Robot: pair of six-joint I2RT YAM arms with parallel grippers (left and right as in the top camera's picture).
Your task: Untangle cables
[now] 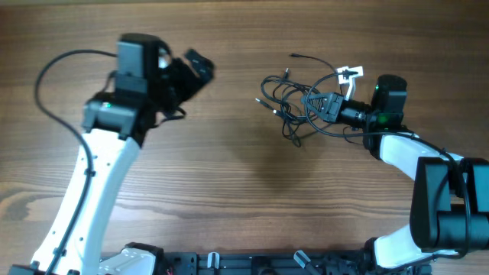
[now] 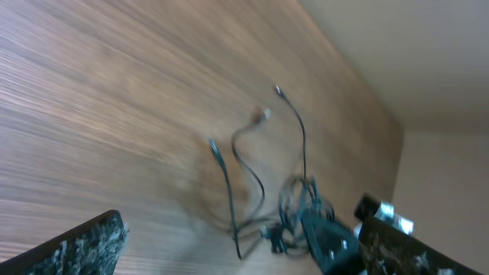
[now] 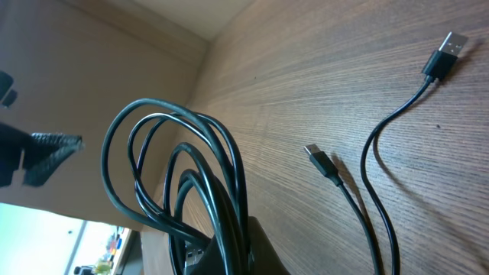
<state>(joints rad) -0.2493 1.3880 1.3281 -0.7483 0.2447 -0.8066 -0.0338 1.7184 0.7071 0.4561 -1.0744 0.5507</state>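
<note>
On the right, your right gripper pinches the cables, likely anchoring the bunch, while your left gripper hangs spread, free to pull

The counter presented a brown wood-grain surface with fine streaked lines and a low, matt sheen. The cables carried smooth black plastic jackets with a slight gloss where light struck them, and one plug ended in a bright metal shell ahead of a black moulded plastic body. The fingers of the left end effector showed a rough, speckled black facing, whereas the arm shells were smooth, glossy white plastic.
</note>
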